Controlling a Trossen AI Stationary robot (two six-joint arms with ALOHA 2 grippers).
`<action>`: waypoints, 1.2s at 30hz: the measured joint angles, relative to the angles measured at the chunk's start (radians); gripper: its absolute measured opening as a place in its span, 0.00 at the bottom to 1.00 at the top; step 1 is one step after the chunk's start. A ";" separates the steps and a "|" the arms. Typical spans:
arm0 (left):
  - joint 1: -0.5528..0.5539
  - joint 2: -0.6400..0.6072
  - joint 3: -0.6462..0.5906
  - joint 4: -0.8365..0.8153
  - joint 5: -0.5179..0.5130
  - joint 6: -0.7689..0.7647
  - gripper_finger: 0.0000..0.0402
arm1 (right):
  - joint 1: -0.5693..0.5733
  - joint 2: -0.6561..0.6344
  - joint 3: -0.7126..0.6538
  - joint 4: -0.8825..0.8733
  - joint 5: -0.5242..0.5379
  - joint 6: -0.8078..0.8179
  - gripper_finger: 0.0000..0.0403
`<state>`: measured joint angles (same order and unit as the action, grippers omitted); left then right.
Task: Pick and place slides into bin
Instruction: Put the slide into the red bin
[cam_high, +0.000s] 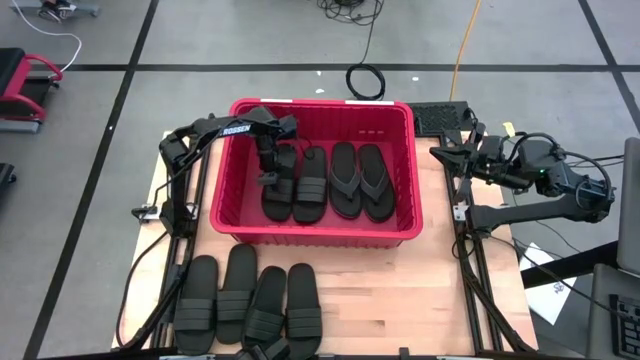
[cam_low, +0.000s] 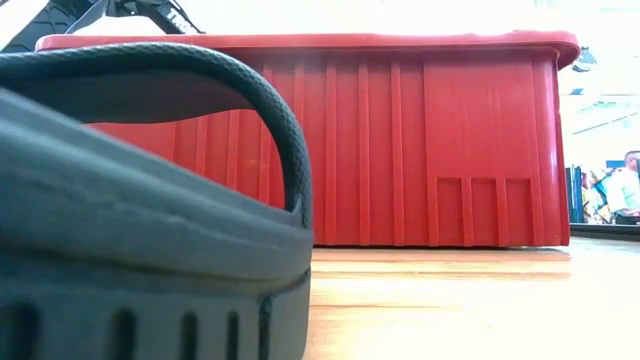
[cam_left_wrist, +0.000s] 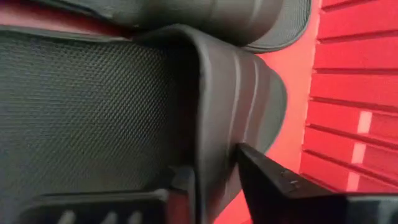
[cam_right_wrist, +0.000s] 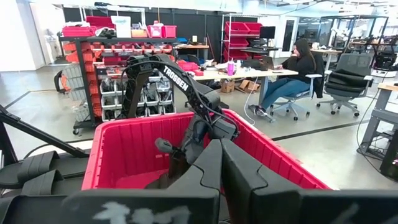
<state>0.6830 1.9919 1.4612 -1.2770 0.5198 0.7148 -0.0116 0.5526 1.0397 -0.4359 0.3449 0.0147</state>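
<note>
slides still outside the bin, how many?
4, all band-strap slides in a row on the table in front of the bin. Four more lie inside the bin. None appear hidden.

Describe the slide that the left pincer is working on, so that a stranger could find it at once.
Look into the red bin in the middle of the table. Four black slides lie there in a row; it is the leftmost one, under the left pincer. It has a wide ribbed band, while the two right ones have thin thong straps.
</note>
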 joint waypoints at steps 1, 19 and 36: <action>0.000 0.000 0.000 0.001 -0.001 -0.013 0.28 | 0.000 0.000 0.000 0.000 0.000 0.000 0.00; -0.010 -0.128 0.001 0.004 -0.008 -0.132 0.72 | 0.000 0.000 0.000 -0.002 -0.006 -0.004 0.00; -0.319 -0.837 0.004 0.545 0.025 -0.329 0.07 | 0.000 0.000 0.000 -0.003 -0.006 -0.061 0.00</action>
<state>0.3642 1.1551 1.4656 -0.7321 0.5448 0.3855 -0.0113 0.5526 1.0397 -0.4385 0.3389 -0.0463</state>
